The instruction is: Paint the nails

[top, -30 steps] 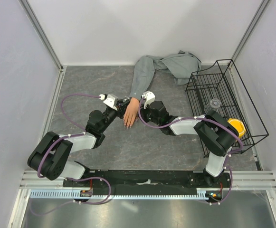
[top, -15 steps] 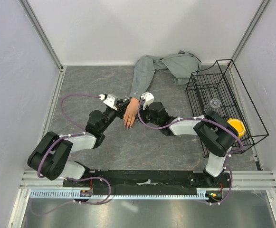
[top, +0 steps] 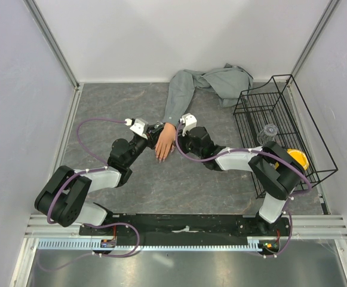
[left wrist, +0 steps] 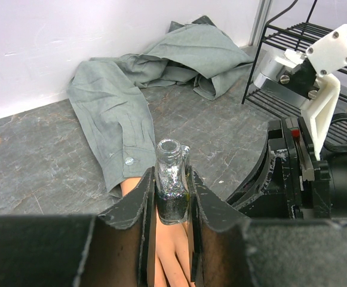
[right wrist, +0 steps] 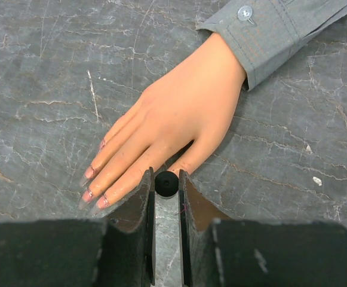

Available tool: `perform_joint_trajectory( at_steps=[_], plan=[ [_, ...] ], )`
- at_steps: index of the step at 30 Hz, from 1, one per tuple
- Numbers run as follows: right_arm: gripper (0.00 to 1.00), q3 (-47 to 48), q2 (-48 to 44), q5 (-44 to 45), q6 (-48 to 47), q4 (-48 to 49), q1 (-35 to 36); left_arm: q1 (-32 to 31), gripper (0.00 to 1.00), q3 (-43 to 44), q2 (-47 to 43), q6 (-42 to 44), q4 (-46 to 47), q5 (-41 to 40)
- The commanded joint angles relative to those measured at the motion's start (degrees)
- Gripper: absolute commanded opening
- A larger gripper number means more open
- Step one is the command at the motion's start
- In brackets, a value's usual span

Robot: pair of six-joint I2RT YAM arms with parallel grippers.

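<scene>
Left pincer [left wrist: 171,186] clamps open bottle [left wrist: 172,160] upright by mannequin hand [right wrist: 179,119], ready for dipping; right pincer [right wrist: 165,178] pinches black cap [right wrist: 166,184] near nails [right wrist: 88,174].

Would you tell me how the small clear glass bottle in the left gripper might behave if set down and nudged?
The small clear glass bottle looks tall and narrow, so it probably tips easily. Its neck is open, so tipping may spill the glittery polish. Smooth glass could slip in the left gripper.
</scene>
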Motion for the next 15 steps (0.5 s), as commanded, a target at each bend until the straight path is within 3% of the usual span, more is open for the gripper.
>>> perform_joint_trajectory(
  at_steps=[1, 15],
  plan=[
    [0.0, 1.8, -0.3, 0.6, -0.5, 1.3, -0.2, -0.1, 0.02, 0.5, 0.3, 2.0, 3.2, -0.2],
    [0.0, 4.1, 3.7, -0.2, -0.9, 2.1, -0.9, -0.1, 0.02, 0.6, 0.5, 2.0, 3.2, -0.4]
  ],
)
